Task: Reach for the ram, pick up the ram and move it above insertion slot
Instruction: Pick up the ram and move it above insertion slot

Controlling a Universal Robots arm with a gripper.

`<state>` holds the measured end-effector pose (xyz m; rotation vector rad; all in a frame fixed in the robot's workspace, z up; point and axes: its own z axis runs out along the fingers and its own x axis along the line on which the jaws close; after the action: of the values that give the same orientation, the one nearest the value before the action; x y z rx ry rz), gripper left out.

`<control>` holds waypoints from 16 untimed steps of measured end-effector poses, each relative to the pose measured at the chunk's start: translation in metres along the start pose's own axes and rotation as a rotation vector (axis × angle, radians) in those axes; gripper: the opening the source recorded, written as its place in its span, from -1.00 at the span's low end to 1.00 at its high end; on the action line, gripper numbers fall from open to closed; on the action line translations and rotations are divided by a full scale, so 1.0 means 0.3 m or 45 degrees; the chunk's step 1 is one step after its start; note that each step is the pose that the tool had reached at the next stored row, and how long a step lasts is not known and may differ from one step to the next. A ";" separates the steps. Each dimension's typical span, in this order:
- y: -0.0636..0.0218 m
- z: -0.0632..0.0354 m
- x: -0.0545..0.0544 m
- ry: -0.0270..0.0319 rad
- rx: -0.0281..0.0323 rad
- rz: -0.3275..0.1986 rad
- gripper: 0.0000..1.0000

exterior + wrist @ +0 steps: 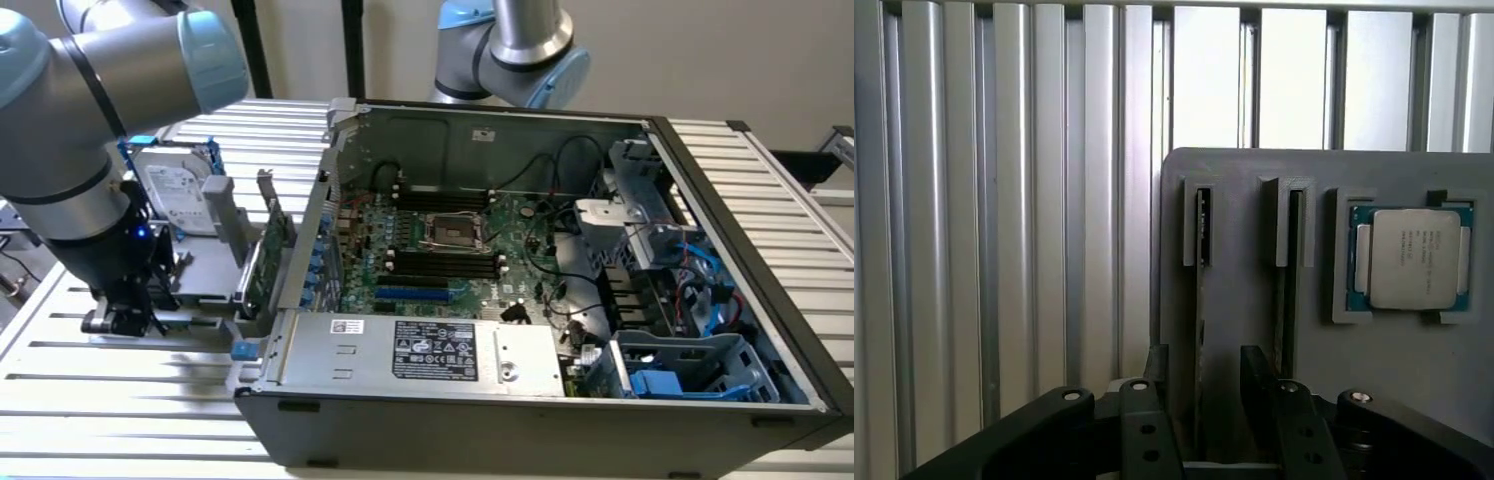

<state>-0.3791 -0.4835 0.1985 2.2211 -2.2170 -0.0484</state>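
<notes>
Slatted table (1004,200) bears grey holder (1244,330) with ram (1201,270), end effector (1205,372) astride it

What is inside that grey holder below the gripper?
The holder carries the ram and a second stick, both on edge in slots, plus a processor in a recess. The open gripper straddles the ram and covers both sticks' ends nearest it.
</notes>
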 end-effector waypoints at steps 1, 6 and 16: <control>0.000 0.001 0.000 -0.0004 0.0001 0.001 -0.15; -0.002 0.003 0.000 -0.0018 0.0004 0.020 -0.45; -0.004 0.004 0.000 -0.0047 0.0010 0.077 -0.58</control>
<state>-0.3780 -0.4835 0.1973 2.1546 -2.2847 -0.0514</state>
